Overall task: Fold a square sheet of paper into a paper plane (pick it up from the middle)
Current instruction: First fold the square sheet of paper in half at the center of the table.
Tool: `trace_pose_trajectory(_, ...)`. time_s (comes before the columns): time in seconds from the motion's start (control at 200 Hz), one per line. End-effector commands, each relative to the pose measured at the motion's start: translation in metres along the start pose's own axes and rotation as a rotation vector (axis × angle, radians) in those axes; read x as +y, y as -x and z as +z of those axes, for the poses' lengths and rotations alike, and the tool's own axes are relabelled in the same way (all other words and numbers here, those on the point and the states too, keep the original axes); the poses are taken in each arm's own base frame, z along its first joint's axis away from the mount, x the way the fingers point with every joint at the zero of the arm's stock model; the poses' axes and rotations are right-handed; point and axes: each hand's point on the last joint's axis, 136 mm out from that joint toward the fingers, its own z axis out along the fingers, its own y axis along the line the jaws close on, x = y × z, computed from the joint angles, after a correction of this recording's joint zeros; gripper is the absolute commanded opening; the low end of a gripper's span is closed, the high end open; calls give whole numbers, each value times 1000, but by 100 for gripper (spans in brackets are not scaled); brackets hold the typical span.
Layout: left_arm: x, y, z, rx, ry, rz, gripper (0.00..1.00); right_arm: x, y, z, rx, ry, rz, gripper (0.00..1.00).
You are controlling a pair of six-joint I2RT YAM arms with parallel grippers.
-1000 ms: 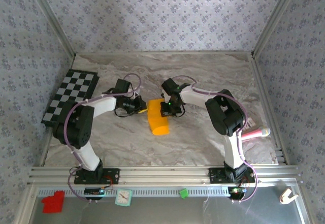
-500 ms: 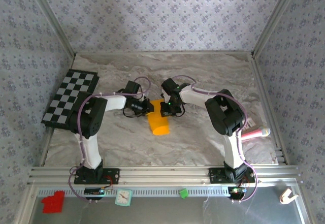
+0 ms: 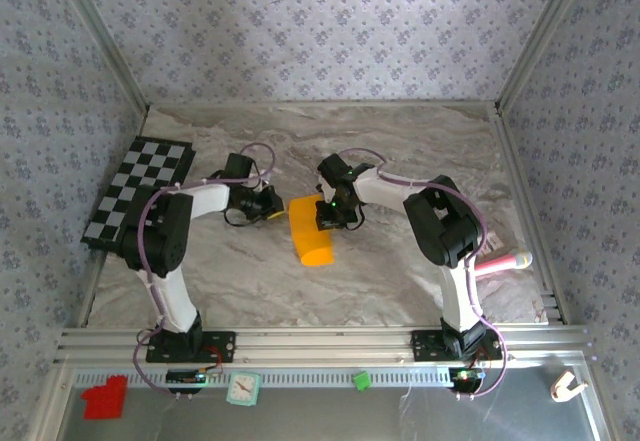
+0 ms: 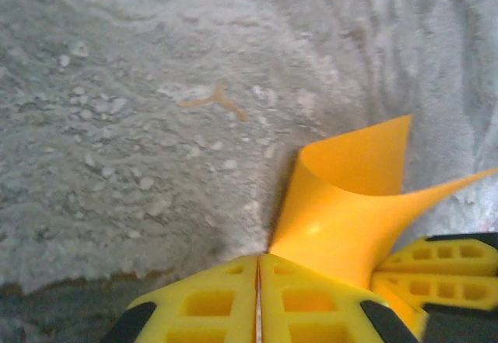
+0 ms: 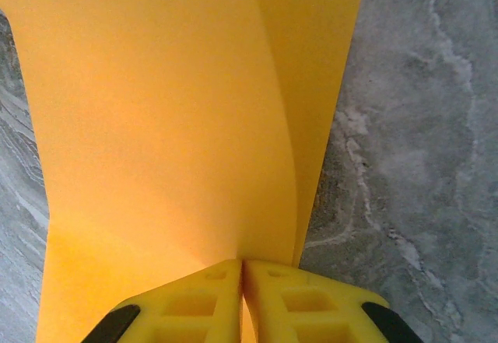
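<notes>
The overhead camera is looking down from high behind the near edge, taking in the whole tabletop [image 3: 400, 261]. The wrist cameras are peering closely past the left pincer [image 4: 258, 261] and the right pincer [image 5: 242, 264]. All three views are sharing the square sheet of paper [image 3: 310, 236].

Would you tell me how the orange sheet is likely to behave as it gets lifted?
Probably floppy: the square sheet of paper curls and bows away from the right claw pinching it. Likely very light, being so thin. It may crease easily where pinched.

Lab robot cell: aluminium rails [image 3: 320, 339], wallpaper-print walls [image 3: 320, 31], marbled tabletop [image 3: 400, 151].
</notes>
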Motion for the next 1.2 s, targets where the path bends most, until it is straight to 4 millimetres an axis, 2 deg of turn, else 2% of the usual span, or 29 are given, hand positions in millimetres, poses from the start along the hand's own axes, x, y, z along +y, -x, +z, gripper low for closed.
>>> trace_pose_trajectory(0.0, -36, -9, -8, 7, -92, 95, 11, -92, -71, 40, 246, -327, 75, 13)
trace_pose_trajectory(0.105, -53, -11, 4, 18, -126, 108, 11, -92, -72, 43, 250, -326, 76, 13)
trace_pose_trajectory(0.23, -49, -8, 25, 43, -109, 83, 11, -93, -73, 44, 253, -324, 76, 13)
trace_pose_trajectory(0.35, -35, -1, 37, 39, -67, 70, 11, -94, -75, 44, 257, -325, 73, 13)
trace_pose_trajectory(0.485, -7, 11, 43, -1, 11, 48, 11, -95, -78, 45, 261, -324, 77, 13)
trace_pose_trajectory(0.64, 26, 33, 33, -81, 90, -12, 10, -96, -81, 46, 264, -327, 83, 13)
trace_pose_trajectory(0.81, 44, 45, 23, -108, 147, -32, 9, -97, -81, 45, 261, -332, 89, 13)
trace_pose_trajectory(0.935, 37, 53, 15, -115, 149, -9, 10, -96, -79, 45, 254, -328, 97, 13)
trace_pose_trajectory(1.069, 5, 61, -8, -150, 76, 0, 11, -88, -74, 42, 223, -312, 129, 13)
trace_pose_trajectory(1.194, -21, 48, -25, -160, 5, -15, 13, -76, -66, 39, 178, -270, 194, 13)
